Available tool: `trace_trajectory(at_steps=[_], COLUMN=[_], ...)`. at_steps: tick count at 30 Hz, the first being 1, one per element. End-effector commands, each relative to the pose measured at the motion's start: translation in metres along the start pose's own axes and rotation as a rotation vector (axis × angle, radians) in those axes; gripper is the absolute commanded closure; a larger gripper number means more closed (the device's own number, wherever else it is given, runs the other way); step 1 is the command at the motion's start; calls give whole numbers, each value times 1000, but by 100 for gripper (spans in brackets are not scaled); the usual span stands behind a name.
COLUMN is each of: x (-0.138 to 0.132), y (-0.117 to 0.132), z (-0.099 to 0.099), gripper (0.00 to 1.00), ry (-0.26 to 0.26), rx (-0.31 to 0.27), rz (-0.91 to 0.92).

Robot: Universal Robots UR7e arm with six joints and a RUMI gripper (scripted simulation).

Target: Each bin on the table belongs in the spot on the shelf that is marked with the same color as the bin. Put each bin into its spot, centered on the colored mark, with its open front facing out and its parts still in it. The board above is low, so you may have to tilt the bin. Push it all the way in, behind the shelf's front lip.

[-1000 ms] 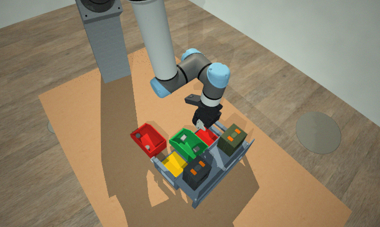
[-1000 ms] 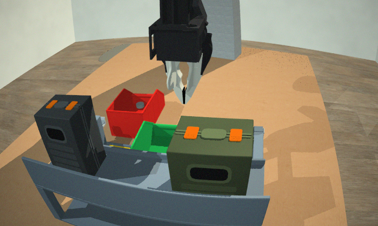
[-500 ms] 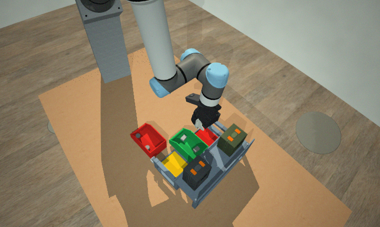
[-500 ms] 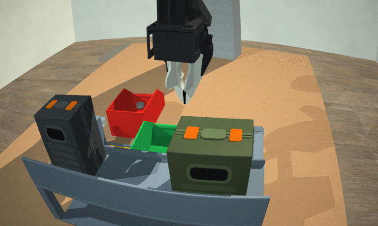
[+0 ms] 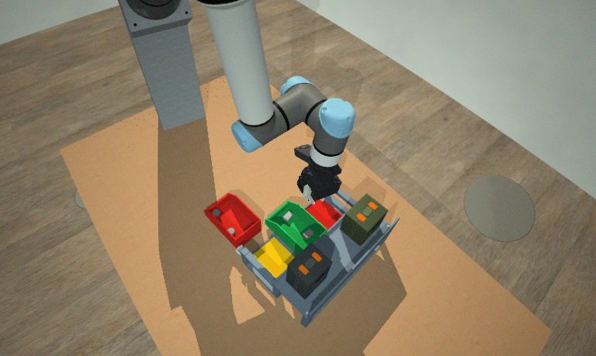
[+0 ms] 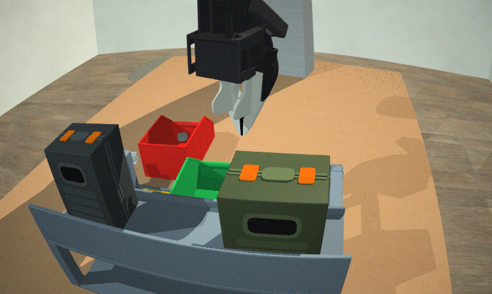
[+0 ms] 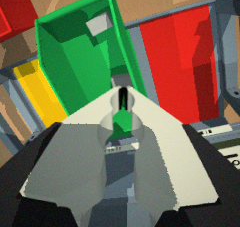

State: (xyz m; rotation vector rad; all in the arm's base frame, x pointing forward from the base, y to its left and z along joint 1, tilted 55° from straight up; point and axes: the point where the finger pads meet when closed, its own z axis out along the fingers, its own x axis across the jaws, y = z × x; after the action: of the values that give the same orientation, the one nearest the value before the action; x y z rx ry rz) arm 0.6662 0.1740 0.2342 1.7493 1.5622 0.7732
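My gripper (image 5: 310, 201) (image 6: 241, 131) (image 7: 123, 88) is shut and empty, its tips above the shelf's front area near the green bin and the red mark. The green bin (image 5: 287, 230) (image 6: 210, 177) (image 7: 75, 59) sits at the shelf's middle spot, between the yellow mark (image 5: 273, 257) (image 7: 36, 87) and the red mark (image 5: 323, 213) (image 7: 175, 62). It holds two grey parts; the mark under it is hidden. The red bin (image 5: 237, 219) (image 6: 163, 159) (image 7: 15, 9) stands on the table off the shelf's yellow end, with two round grey parts inside.
The grey-blue shelf (image 5: 340, 247) (image 6: 181, 251) has an upper board behind the colored marks. A dark case (image 5: 307, 271) (image 6: 86, 175) stands on it at the yellow end, and an olive case (image 5: 362, 220) (image 6: 273, 207) at the red end.
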Motion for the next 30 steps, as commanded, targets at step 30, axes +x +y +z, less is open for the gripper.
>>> trace_trajectory(at_steps=[30], x=[-2], y=[-19], z=[14], gripper=[100], ry=[15], rx=[1], rz=[919])
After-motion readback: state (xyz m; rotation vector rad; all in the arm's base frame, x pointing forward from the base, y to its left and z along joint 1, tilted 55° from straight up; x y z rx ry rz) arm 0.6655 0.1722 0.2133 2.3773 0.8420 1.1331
